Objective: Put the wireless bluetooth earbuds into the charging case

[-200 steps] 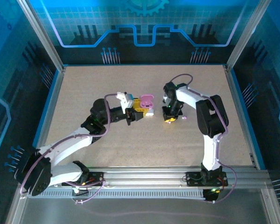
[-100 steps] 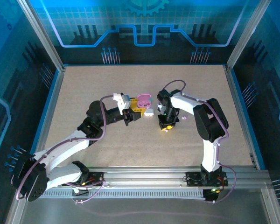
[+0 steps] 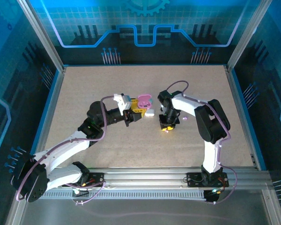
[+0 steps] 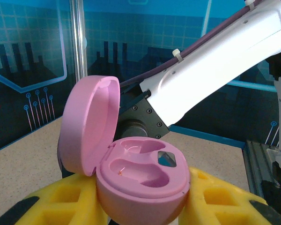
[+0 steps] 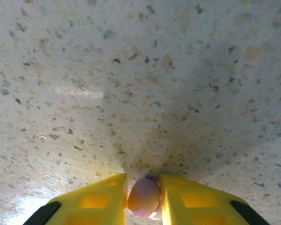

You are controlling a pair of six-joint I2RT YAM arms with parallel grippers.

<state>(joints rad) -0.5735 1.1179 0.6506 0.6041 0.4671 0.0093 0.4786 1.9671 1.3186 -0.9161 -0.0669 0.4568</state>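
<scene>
One earbud point(image 5: 144, 197), pale pinkish-purple, bean-shaped: clamped between the right fingers point(image 5: 100, 199), which touch it on both sides, low against the speckled desk point(image 5: 131, 70); whether it rests on the surface or is just clear of it cannot be told. Long axis: runs roughly along the fingers, so the grip is across its narrow width. One charging case point(image 4: 140, 176), pink, pinched at its base between the left fingers point(image 4: 65, 201), lid point(image 4: 91, 124) hinged up and back, two moulded wells facing upward; both wells appear empty, though a dark glint in one cannot be read. Bearing: seen from above, the case point(image 3: 144, 101) lies to the left of the right fingers point(image 3: 166, 125) and a little farther from the arm bases, near but not touching. Nearer arm: the right, which already has the bud. Obstruction: one white oval item point(image 3: 150, 113) on the desk between case and bud. Also noted: a tiny pale speck point(image 3: 186, 119) just right of the right fingers, too small to identify. Room: open desk on all sides, edges well away; the raised lid stands at the case's far side, so approach is judged best from above and from the right.
</scene>
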